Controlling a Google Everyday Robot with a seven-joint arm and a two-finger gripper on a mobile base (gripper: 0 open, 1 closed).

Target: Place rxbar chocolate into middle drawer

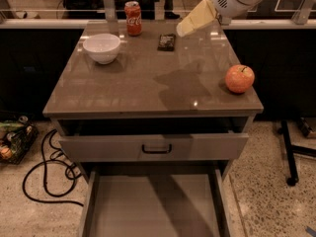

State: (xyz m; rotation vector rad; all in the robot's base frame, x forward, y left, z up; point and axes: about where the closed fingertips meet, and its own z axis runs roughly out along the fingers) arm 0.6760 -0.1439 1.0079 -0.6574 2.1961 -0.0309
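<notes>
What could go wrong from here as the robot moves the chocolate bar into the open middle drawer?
1. The rxbar chocolate lies flat near the red soda can. The gripper, hovering just right of the bar, could knock the can.
2. The thin, flat bar may slip from a grasp.
3. The handled drawer juts out above the middle drawer, so the bar could land there instead.
</notes>
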